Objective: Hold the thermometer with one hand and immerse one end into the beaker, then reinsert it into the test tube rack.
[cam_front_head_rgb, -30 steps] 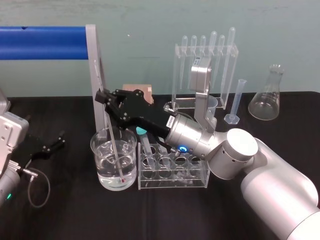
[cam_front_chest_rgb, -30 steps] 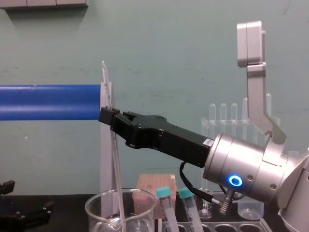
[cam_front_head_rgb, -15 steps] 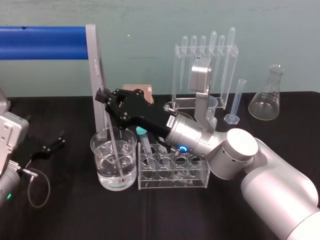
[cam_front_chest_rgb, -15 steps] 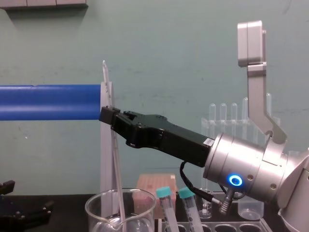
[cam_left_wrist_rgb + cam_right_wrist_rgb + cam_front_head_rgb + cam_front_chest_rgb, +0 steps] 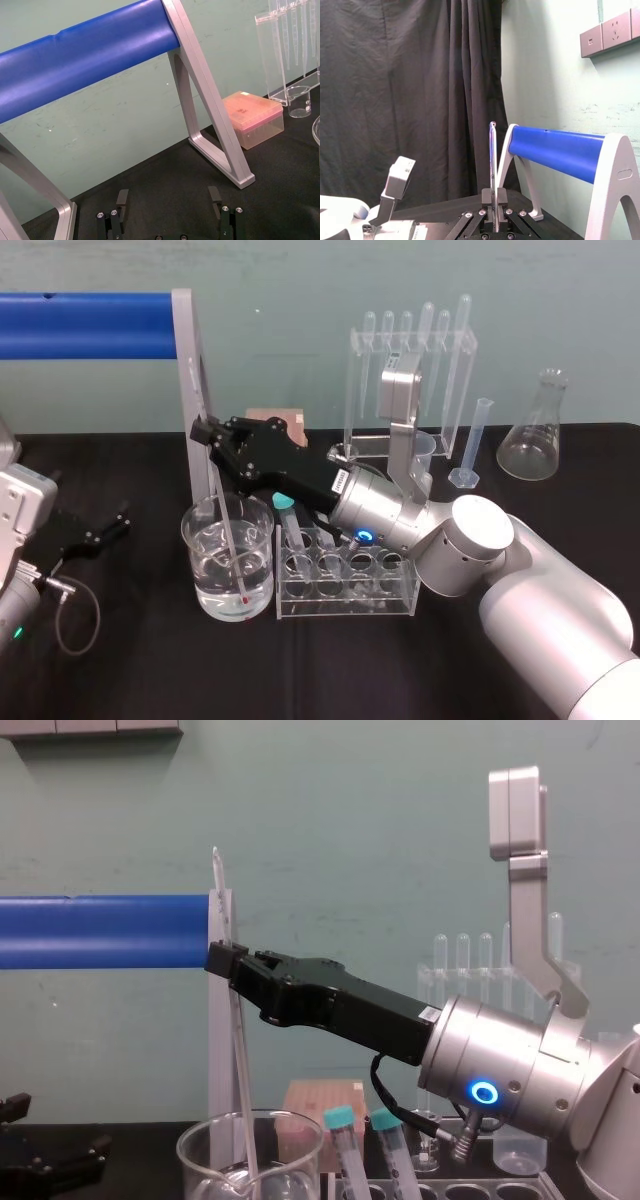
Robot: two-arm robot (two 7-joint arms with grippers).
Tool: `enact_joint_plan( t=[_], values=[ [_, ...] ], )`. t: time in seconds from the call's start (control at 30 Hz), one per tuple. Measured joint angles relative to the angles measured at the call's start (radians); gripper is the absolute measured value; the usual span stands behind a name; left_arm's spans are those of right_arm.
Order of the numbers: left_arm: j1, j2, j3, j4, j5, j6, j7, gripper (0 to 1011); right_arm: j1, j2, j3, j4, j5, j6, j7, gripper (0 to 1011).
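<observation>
Head view: the right gripper [image 5: 205, 432] is pinching the thermometer [image 5: 228, 530] well up its length. The rod is leaning down into the beaker [image 5: 196, 558], with its red tip sitting in the water near the bottom. The test tube rack [image 5: 345, 592] is standing just beside the beaker. The left gripper [image 5: 95, 532] is parked in the air above the counter [image 5: 150, 660], off to the left.

Left wrist view: the left gripper [image 5: 168, 197] is spread wide with nothing between its fingers.

Right wrist view: the right gripper [image 5: 493, 199] is pressing its fingers onto the thermometer [image 5: 492, 155], which is sticking straight up out of them.

Chest view: the right gripper [image 5: 225, 958] is hovering above the beaker [image 5: 200, 1145], and the thermometer [image 5: 243, 1100] is crossing the grey frame post [image 5: 218, 1060].

What I'm worrying about is that the rod is tilted. Dragging it sideways before it's clear could knock it on the rim and snap it or tip the beaker. Wet glass in a thin pinch could also slip, and the leaning teal-capped tubes [image 5: 339, 1118] are crowding the rack holes.
</observation>
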Motion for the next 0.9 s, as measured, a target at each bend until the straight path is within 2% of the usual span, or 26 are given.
enact_joint_plan(
  t=[0.9],
  values=[
    [0.000, 0.000, 0.000, 0.000, 0.000, 0.000, 0.000, 1008, 0.005, -0.004, 0.001, 0.013, 0.004, -0.001, 0.009, 57]
  ],
)
